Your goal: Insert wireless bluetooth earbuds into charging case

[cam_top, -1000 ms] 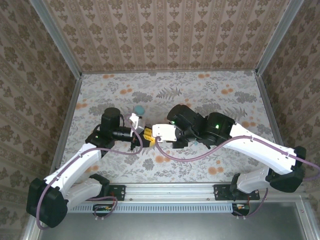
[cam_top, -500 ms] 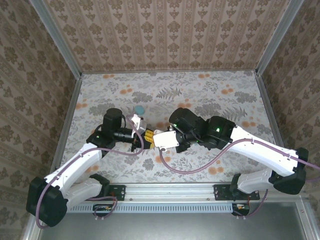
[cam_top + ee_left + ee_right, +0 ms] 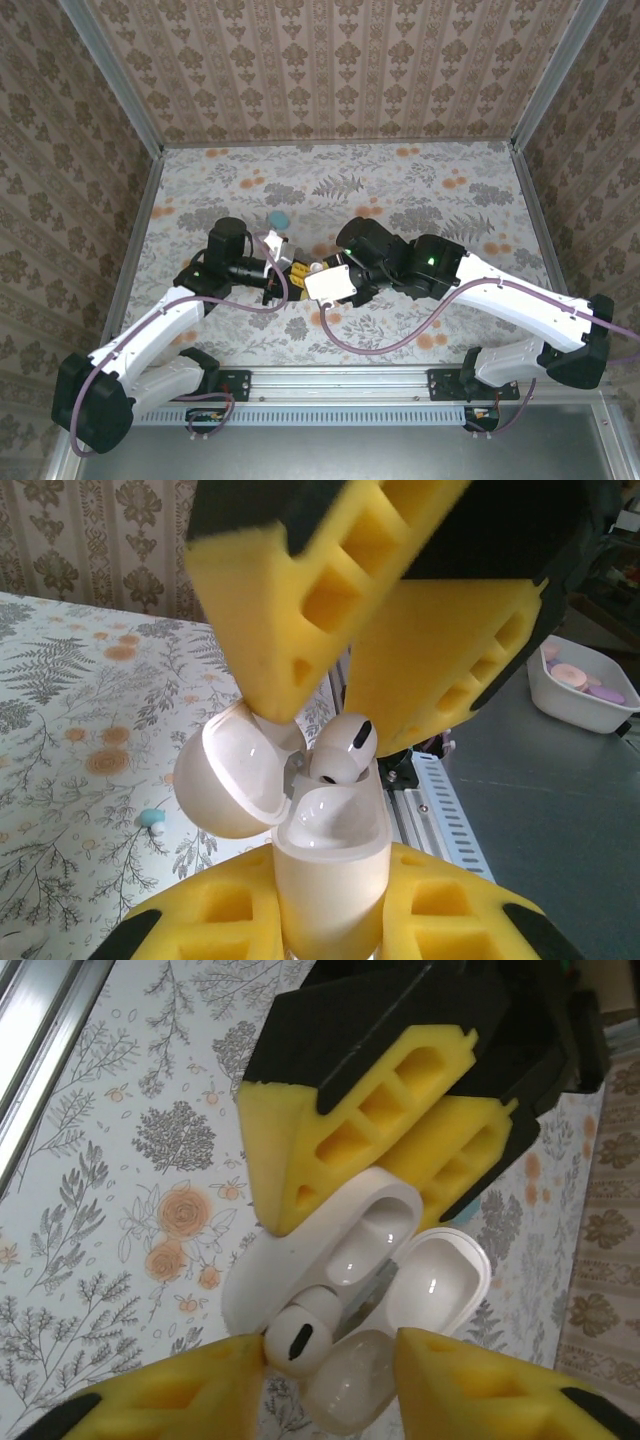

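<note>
The earbud [image 3: 340, 752] is stood upright in the charging case [image 3: 330, 845] squeezed by the left pincer [image 3: 330, 885], and is flanked, not pinched, by the spread right pincer [image 3: 330, 1348] above.

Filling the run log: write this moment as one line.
left claw: shut on glossy white plastic charging case, lid open | white plastic earbud: stem in slot, head protruding | right claw: open, straddling earbud
</note>
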